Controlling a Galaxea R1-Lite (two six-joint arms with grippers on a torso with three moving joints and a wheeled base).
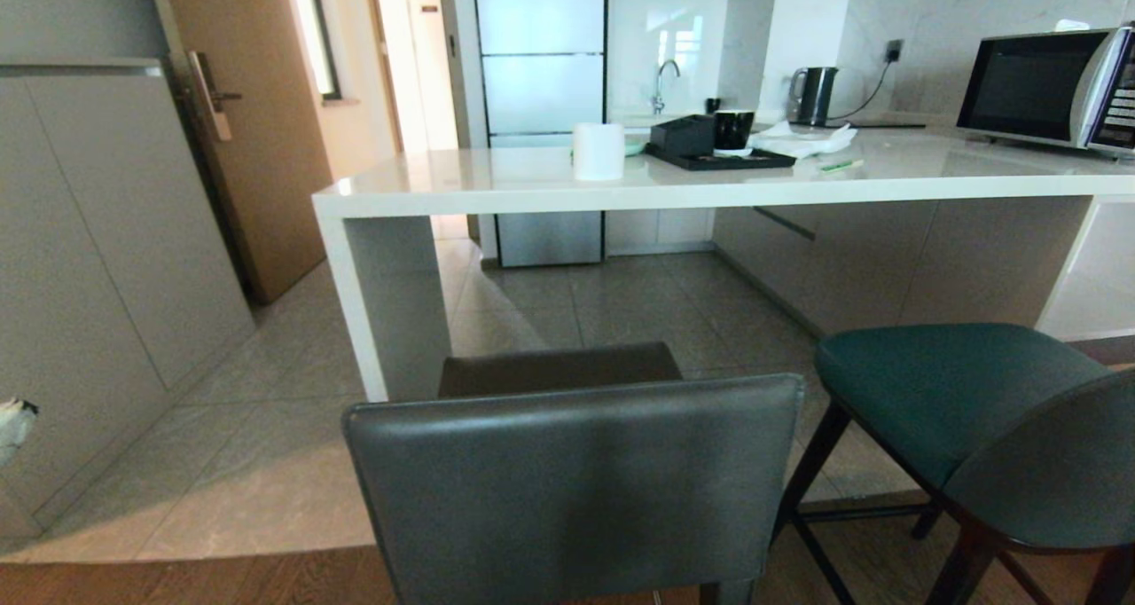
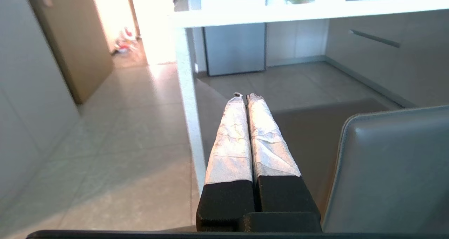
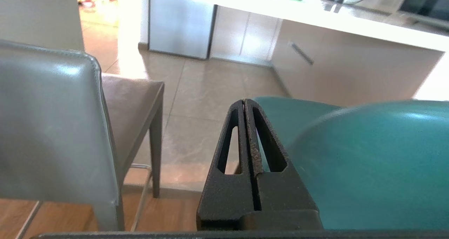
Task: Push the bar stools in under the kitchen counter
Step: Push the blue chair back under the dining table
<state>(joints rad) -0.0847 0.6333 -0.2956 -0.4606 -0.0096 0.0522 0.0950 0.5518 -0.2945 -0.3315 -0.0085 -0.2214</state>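
- Head view: the grey stool [image 1: 576,481] stands on the floor [image 1: 266,463] nearest the camera, its square backrest facing us and its seat just short of the kitchen counter [image 1: 497,188] near the slab's left end, beside the white side panel; the teal stool [image 1: 975,410] stands to its right, angled, its seat short of the slab's front edge; neither is under yet; only the left gripper's wrapped fingertip shows here, at the left edge.
- Left wrist view: the left gripper [image 2: 244,97] hangs in the air beside the left edge of the grey backrest, touching nothing; its wrapped fingers are pressed together and empty.
- Right wrist view: the right gripper [image 3: 244,102] sits between the two stools, just beside the rounded teal back; its fingers are pressed together on nothing.
- Handling, as a judgement: both look rigid and fairly heavy, too broad to pinch; the smooth leather may let a fingertip slide; a tall stool can tip if shoved at the very top, so press flat against the middle of the backrest, squarely towards the counter; the teal one's curved back may deflect an off-centre push.
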